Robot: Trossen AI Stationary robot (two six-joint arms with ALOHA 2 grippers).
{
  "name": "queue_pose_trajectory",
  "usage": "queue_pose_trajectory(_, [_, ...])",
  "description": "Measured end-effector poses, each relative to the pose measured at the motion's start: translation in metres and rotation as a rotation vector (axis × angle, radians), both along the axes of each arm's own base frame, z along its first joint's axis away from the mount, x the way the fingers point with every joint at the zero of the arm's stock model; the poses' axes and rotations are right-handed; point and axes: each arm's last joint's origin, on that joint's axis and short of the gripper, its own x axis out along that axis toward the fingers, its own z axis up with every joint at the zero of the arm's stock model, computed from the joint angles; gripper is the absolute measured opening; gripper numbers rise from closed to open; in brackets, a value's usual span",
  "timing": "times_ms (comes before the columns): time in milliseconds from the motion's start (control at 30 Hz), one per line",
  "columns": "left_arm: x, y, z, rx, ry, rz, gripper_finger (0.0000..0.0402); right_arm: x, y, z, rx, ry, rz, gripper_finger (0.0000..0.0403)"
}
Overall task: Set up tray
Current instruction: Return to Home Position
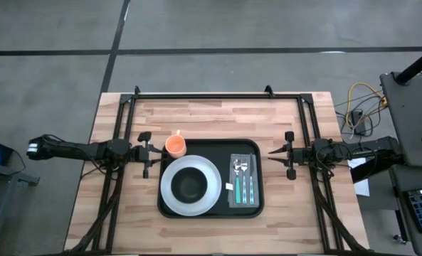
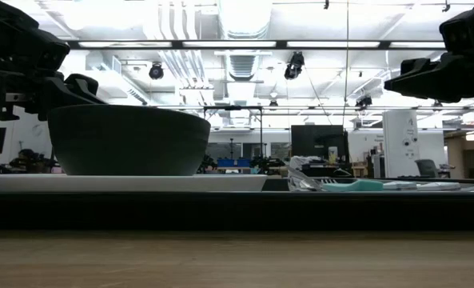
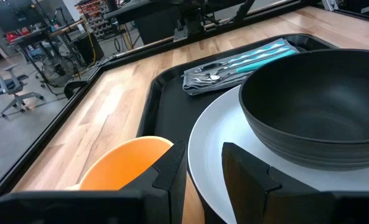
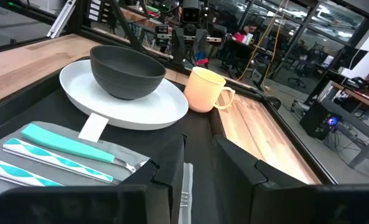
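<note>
The black tray [image 1: 257, 153] lies in the middle of the table. On it, a white plate [image 1: 169, 193] carries a black bowl [image 1: 189, 186], which also shows in the left wrist view [image 3: 315, 106]. A grey napkin [image 1: 243, 201] with teal-handled cutlery [image 4: 60, 146] lies in the tray's right part. An orange cup [image 1: 175, 146] stands at the tray's far left corner; whether it is inside the rim I cannot tell. My left gripper [image 1: 152, 152] hovers slightly open just left of the tray, beside the cup. My right gripper [image 1: 271, 151] hovers slightly open just right of the tray.
A small white tag [image 4: 94, 127] lies on the tray between the plate and the napkin. A black frame [image 1: 211, 94] runs along the table's far edge and down both sides. Bare wood [image 1: 211, 117] lies between the tray and the far edge.
</note>
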Motion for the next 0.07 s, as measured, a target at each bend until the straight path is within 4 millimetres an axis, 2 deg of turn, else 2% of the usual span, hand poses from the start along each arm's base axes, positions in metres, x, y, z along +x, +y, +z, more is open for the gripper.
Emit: queue_pose_trajectory(67, [0.0,0.0,0.0,0.0,0.0,0.0,0.0084,0.0,0.0,0.0,0.0,0.0,0.0,0.0077])
